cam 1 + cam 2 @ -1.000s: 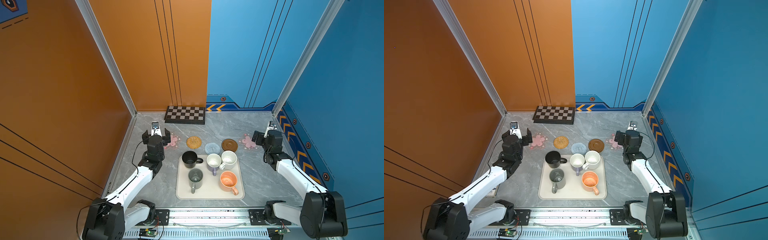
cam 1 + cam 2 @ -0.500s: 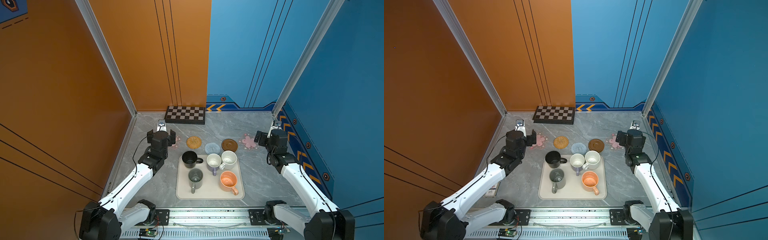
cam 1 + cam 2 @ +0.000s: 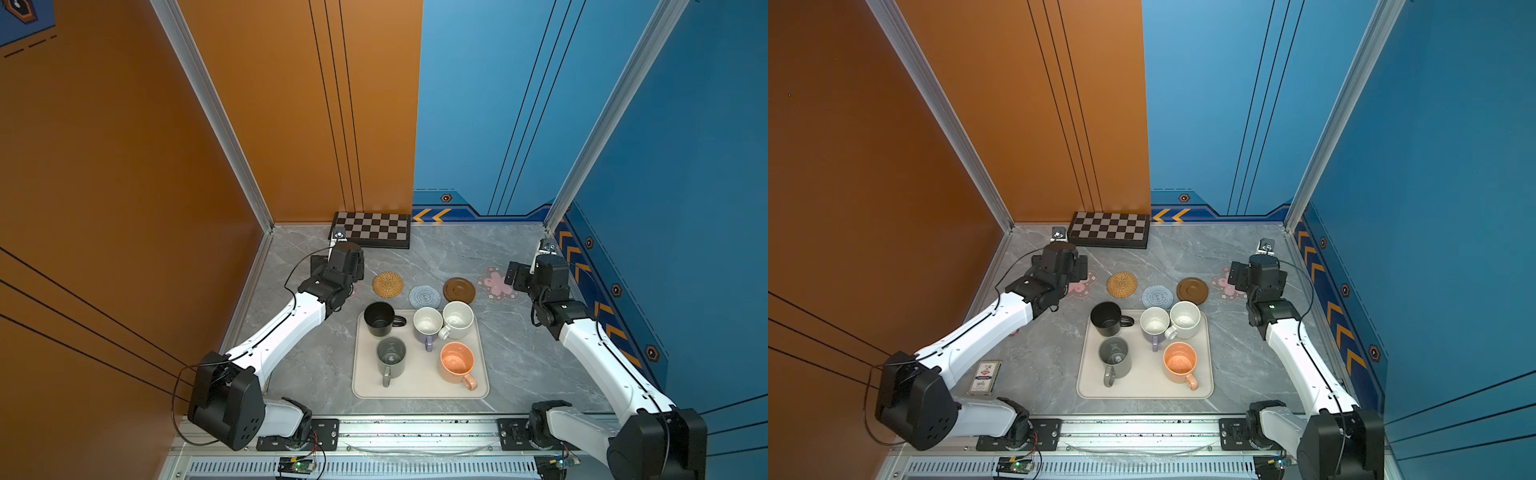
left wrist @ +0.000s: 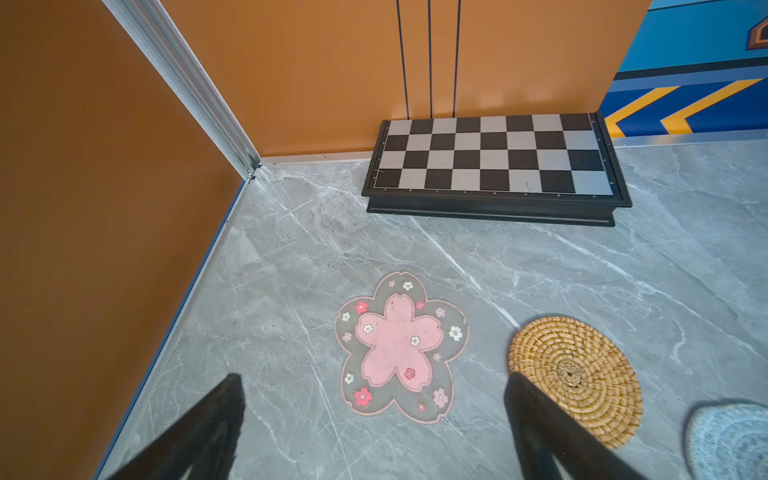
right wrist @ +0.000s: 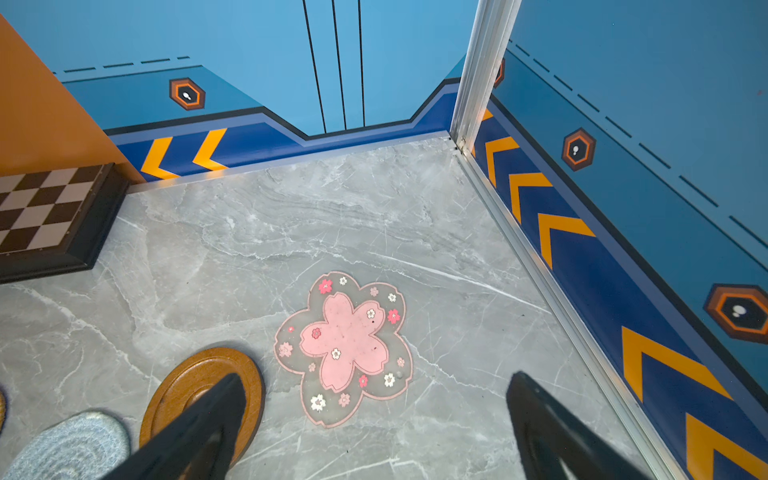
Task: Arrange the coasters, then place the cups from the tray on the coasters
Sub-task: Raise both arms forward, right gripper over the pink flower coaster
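The left jaws stand spread and empty over the table (image 4: 291, 257). The left pink-blossom coaster (image 4: 401, 347) lies flat between their tips and just ahead of them. The rattan coaster (image 4: 575, 374) sits beside it, partly hidden by one tip. The right jaws are spread too and hold nothing. The right pink-blossom coaster (image 5: 345, 347) lies ahead between them, and the wooden disc coaster (image 5: 195, 386) is partly hidden by one tip. Behind both pairs of jaws, the tray (image 3: 419, 392) carries all five mugs (image 3: 379, 318).

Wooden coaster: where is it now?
The wooden coaster lies right of centre in both top views, between the blue crochet coaster and a pink flower coaster.
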`<state>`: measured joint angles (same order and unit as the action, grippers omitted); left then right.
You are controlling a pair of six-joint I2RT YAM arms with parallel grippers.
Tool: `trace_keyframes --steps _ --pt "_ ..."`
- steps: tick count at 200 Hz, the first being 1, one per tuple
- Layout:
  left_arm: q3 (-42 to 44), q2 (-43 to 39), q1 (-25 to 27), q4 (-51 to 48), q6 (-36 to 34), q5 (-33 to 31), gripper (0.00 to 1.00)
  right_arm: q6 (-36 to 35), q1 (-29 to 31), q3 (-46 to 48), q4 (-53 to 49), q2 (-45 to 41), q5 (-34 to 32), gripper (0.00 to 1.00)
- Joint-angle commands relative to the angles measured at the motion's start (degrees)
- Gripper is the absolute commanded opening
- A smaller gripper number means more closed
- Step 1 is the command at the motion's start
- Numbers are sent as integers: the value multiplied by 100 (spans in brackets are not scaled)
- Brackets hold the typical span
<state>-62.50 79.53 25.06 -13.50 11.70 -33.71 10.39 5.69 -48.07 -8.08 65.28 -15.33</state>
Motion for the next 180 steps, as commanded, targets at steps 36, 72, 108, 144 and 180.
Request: trace_keyframes --steps 36,72,108,144,180 --pt "-779 495 124 -437 -33 834 98 113 28 -535 -680 629 -448 100" --pt "-1041 681 240 -525 95 225 98 321 -32 -828 -1141 1170 -704 98" --pt "-1170 748 229 -750 411 -24 98 513 -153 -917 -1501 1611 -41 90" --pt "-1068 696 236 -779 564 76 98 771 -352 -868 -1725 2085 404 79" --pt "-1020 687 221 -836 650 171 98 887 -376 -1046 -2040 2607 781 71"
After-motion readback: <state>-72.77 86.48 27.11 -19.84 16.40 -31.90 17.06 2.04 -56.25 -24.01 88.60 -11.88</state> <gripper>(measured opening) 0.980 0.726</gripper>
